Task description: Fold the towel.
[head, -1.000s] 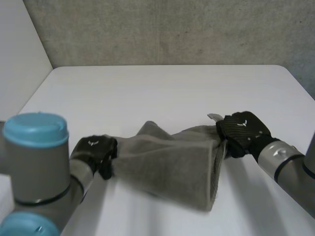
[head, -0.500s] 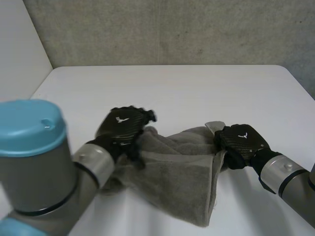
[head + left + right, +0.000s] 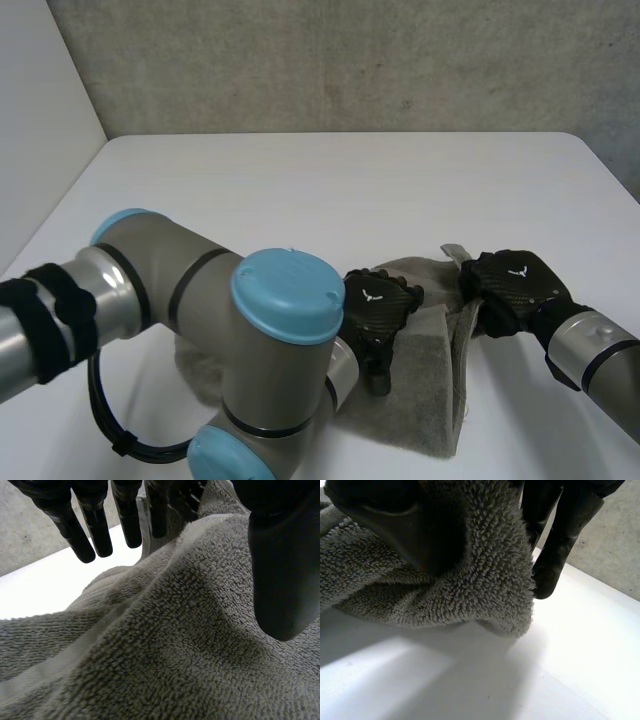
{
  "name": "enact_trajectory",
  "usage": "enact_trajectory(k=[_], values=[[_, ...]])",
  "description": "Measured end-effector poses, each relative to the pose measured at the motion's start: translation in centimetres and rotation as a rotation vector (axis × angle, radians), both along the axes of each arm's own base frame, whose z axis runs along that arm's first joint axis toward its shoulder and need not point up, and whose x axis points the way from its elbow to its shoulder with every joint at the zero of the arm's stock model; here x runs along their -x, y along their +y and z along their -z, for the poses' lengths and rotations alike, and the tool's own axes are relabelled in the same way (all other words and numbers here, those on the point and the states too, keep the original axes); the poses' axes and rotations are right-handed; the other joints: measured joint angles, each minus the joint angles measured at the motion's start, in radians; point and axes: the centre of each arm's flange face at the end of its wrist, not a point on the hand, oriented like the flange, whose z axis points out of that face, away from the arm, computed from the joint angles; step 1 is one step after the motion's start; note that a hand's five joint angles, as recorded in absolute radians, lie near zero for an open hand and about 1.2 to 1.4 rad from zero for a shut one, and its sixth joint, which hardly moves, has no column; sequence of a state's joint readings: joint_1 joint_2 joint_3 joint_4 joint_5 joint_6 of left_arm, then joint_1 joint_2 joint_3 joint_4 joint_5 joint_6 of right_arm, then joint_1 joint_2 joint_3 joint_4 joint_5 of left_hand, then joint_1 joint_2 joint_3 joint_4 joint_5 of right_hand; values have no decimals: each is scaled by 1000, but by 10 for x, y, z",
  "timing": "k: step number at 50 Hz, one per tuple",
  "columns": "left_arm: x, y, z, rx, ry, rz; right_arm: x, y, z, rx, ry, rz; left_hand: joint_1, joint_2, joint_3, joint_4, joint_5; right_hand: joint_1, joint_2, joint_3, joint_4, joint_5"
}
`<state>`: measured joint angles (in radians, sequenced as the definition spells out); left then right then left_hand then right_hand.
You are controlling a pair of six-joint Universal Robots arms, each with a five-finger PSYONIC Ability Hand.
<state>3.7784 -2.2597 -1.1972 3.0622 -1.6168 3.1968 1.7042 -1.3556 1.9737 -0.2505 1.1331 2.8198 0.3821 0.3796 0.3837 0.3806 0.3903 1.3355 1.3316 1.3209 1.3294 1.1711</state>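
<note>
A grey terry towel (image 3: 428,392) lies bunched on the white table (image 3: 330,190), near its front edge. My left hand (image 3: 375,306) hovers over the towel's middle, open. In the left wrist view its straight fingers (image 3: 95,527) and thumb (image 3: 280,580) spread above the towel (image 3: 165,650) without gripping it. My right hand (image 3: 510,286) is at the towel's right edge, shut on it. In the right wrist view its fingers (image 3: 565,525) curl round a thick roll of the towel (image 3: 485,575), lifted slightly off the table.
My left arm's grey elbow with its light-blue cap (image 3: 285,295) reaches across the front of the table and hides the towel's left part. A concrete wall (image 3: 350,60) runs behind the table's far edge.
My left hand has let go of the towel's left end, opened and swung right over the towel's middle. The towel has dropped into a bunch. The right hand keeps its grip and has shifted slightly right.
</note>
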Motion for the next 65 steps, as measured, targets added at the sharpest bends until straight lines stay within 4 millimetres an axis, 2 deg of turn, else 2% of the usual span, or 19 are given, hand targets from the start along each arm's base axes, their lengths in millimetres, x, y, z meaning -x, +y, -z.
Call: enact_trajectory(k=[5,10,12,16,19,23,29,33,35,36,38,41,44,47,52,54,59,62,65], values=[[7,2,6,-7,-8,12,-1,2,2,-8,1,-6,143,140,144,138,131,0,0,0,0,0],[11,3,5,-5,-3,18,-2,2,4,-13,3,-8,878,849,859,882,835,0,0,0,0,0],[12,2,2,1,5,15,-1,2,4,-12,4,-8,1057,1079,1087,1095,1052,0,0,0,0,0],[13,0,-11,21,32,6,-1,0,3,-4,7,-4,1061,1107,1154,1132,1085,0,0,0,0,0],[10,-6,-30,51,69,-20,-1,-5,-1,13,8,0,1061,1107,1155,1132,1085,0,0,0,2,0],[-7,-33,-62,113,122,-133,-3,-17,-15,62,4,2,1061,1107,1156,1132,1085,0,0,0,15,0],[-47,-98,-117,245,228,-380,-10,-52,-65,230,-29,24,1062,1107,1158,1132,1085,1,1,0,15,0],[-72,-139,-154,349,327,-503,-20,-78,-125,451,-117,81,1062,1107,1158,1132,1085,1,1,0,15,0],[-88,-164,-183,432,421,-571,-26,-90,-170,614,-218,137,1062,1120,1158,1132,1085,1,1,3,15,0],[-92,-169,-190,449,444,-584,-27,-91,-178,643,-239,148,1062,1123,1158,1132,1085,1,1,6,15,0],[-105,-184,-213,507,529,-623,-28,-95,-212,759,-338,194,1062,1127,1158,1132,1085,7,1,9,15,0],[-119,-195,-234,543,633,-654,-29,-95,-237,830,-423,219,1062,1127,1158,1132,1085,7,1,9,15,0],[-129,-199,-240,528,698,-667,-31,-93,-239,815,-443,213,1062,1127,1158,1132,1085,7,3,9,15,0],[-133,-198,-231,479,711,-674,-34,-91,-226,752,-420,187,1062,1127,1158,1132,1085,7,11,9,15,0],[-136,-188,-187,340,641,-672,-41,-82,-176,558,-331,103,1062,1127,1159,1132,1098,7,11,9,15,2],[-136,-178,-155,256,572,-660,-43,-74,-149,467,-288,62,1062,1127,1159,1132,1099,7,11,9,15,2],[-141,-160,-99,127,458,-650,-44,-58,-106,344,-206,7,1062,1123,1132,1125,1096,7,11,9,15,2],[-152,-143,-53,32,368,-665,-42,-41,-69,263,-113,-29,1062,1099,1096,1094,1096,7,11,9,15,2],[-161,-130,-24,-27,312,-685,-39,-28,-44,217,-35,-49,1059,1065,1067,1062,1080,7,11,9,15,2]])
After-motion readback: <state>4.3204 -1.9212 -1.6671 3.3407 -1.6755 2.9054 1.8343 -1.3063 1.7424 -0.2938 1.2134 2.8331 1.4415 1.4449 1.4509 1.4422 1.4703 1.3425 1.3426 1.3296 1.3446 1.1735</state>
